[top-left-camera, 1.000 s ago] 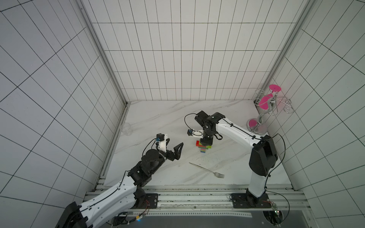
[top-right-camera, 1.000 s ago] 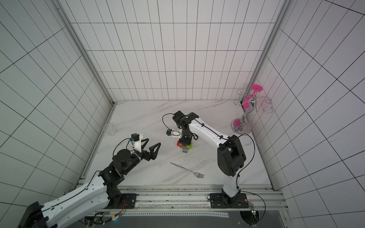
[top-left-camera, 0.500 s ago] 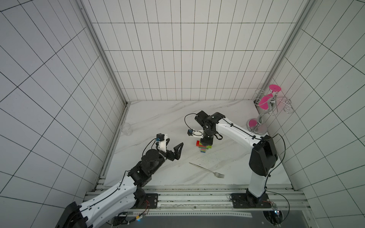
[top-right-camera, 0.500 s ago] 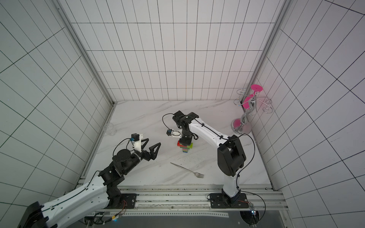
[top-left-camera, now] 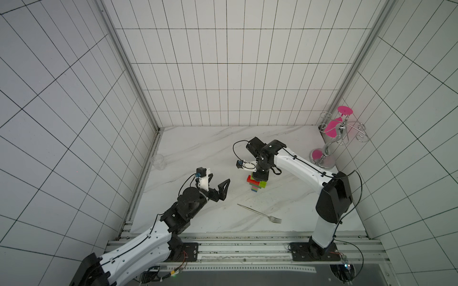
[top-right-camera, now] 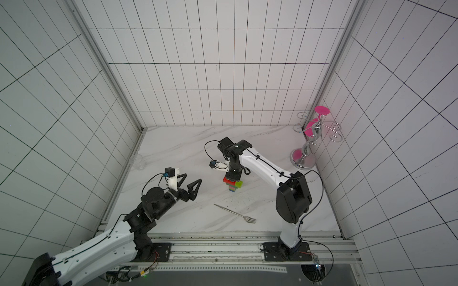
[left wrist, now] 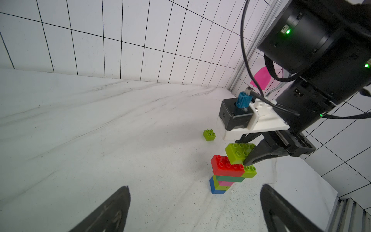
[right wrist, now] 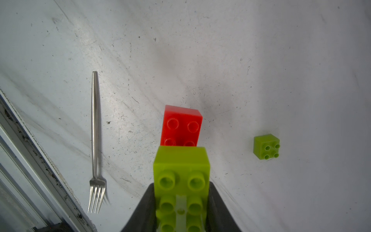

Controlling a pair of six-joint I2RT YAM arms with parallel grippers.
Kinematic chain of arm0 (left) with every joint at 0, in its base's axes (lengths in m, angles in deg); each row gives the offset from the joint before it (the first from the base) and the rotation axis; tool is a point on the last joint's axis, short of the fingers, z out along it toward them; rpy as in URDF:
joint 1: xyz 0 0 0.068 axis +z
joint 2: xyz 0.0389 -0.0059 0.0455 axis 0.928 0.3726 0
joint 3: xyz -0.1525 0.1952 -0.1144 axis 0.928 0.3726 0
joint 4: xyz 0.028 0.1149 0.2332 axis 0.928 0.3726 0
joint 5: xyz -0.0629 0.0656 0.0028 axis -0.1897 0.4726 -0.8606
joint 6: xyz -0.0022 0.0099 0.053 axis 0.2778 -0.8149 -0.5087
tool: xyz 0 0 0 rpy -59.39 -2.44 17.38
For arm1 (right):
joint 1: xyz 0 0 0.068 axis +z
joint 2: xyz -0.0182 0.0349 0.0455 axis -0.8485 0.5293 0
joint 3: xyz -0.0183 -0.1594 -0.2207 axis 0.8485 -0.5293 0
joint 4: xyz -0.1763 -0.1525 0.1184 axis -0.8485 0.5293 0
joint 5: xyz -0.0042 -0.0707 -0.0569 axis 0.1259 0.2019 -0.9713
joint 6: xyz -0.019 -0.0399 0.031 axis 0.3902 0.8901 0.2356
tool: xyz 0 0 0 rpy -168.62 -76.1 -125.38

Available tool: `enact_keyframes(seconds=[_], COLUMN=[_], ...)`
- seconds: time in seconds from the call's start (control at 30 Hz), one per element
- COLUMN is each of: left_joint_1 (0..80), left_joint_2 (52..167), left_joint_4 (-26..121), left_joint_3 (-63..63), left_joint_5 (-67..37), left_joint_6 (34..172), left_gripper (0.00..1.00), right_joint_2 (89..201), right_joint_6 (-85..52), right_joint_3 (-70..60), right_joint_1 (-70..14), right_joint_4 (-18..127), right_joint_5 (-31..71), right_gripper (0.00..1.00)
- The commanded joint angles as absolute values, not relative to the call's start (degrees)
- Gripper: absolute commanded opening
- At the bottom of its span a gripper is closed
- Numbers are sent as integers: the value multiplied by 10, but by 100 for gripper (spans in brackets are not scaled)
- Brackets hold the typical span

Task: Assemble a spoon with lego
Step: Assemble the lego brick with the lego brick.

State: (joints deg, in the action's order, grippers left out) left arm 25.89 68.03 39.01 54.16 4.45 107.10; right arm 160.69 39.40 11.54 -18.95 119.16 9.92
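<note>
My right fingers [right wrist: 143,213] pinch the lime brick [right wrist: 181,160] by its long sides, likely light, stiff and slick, over the probably tippy spoon [left wrist: 226,169]; my left fingers [left wrist: 108,211] hang spread, holding nothing.

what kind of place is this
Most likely a robot lab test cell: white tiled walls box in a marble-look tabletop, two robot arms are bolted to an aluminium rail, and a lego stack and a fork serve as props.

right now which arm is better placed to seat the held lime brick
Right: the right hand grips the lime brick over the red brick; the left hand is open, empty, apart.
</note>
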Motion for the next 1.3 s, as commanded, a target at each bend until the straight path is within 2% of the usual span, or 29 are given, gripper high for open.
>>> enact_keyframes(seconds=[0.0,0.3,1.27], left_joint_1=[258,258,258], left_joint_2=[680,675,674], left_joint_4=[390,392,393], left_joint_3=[543,544,543], left_joint_5=[42,41,40], left_joint_6=[1063,1064,1063], left_gripper=[99,99,99], right_joint_2=[1609,1606,1613], right_joint_6=[367,249,271], right_joint_3=[138,126,60], right_joint_1=[-191,-191,-191], right_joint_4=[1203,1195,1174], right_joint_5=[97,83,114], right_gripper=[9,9,10])
